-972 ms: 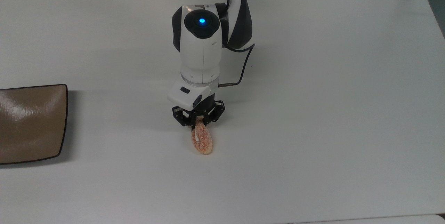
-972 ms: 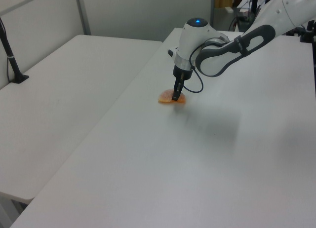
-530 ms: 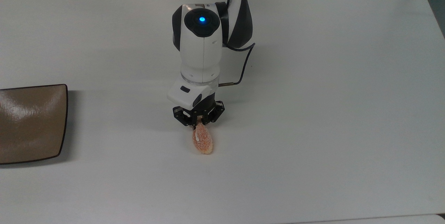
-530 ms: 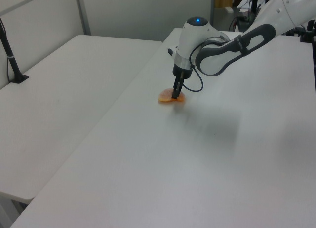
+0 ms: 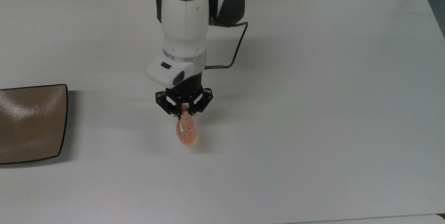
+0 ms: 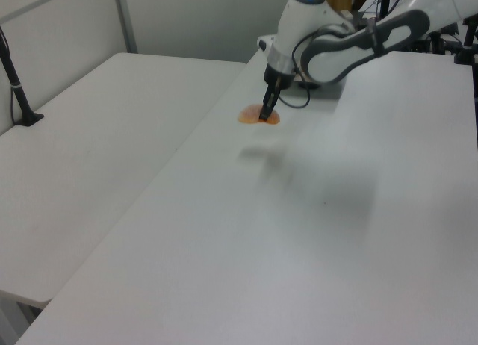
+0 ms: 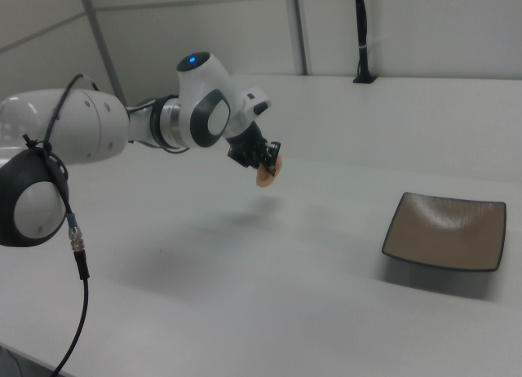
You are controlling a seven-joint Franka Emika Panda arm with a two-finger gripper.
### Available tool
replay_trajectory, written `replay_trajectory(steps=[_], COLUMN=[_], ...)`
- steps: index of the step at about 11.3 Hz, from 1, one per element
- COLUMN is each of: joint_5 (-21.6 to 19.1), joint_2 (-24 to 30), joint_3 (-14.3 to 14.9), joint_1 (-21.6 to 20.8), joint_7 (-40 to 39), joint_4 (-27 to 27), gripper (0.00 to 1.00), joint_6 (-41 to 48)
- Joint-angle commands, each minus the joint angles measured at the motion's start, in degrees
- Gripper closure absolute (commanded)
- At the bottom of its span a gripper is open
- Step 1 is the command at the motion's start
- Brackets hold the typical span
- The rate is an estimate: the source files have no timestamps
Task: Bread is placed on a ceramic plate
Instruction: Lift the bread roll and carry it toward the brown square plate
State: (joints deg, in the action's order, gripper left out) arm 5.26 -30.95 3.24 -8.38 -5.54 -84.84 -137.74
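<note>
Your ceramic plate (image 5: 33,123) is cut off by the top view's left edge, so you see just part of it there; the right view shows it whole (image 7: 447,230). In the left view the bread (image 6: 258,118) is a blurred orange patch behind the black fingers, and you can't make out the grip there.

Gripper (image 5: 184,111) is pinched narrow on the bread (image 5: 187,132), gripping its upper end, with the bun hanging out toward 6 o'clock in the top view. In the right view the gripper (image 7: 263,159) holds the bread (image 7: 268,174) clear above the table (image 5: 313,78), with a soft shadow on the tabletop beneath.

In the top view the plate sits well apart from the bread, at about 9 o'clock from it. The plate is bare and glossy, resting flat on the table.
</note>
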Motion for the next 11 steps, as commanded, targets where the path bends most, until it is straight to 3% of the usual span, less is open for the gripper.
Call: replay_trajectory(steps=[1, 4, 9, 11], joint_5=[-1.66, -1.75, -2.27, -4.38], joint_2=[5.63, 7.13, 6.61, 5.21], joint_3=[-0.08, -0.08, -0.08, 0.36], joint_1=[3.27, 7.84, 18.64, 21.55], joint_7=[-0.88, -5.16, -21.50, -25.91], joint_4=[-1.73, -0.85, 0.12, -0.14], gripper=[1.00, 1.00, 1.00, 0.99], joint_6=[3.69, 4.58, 3.71, -2.06])
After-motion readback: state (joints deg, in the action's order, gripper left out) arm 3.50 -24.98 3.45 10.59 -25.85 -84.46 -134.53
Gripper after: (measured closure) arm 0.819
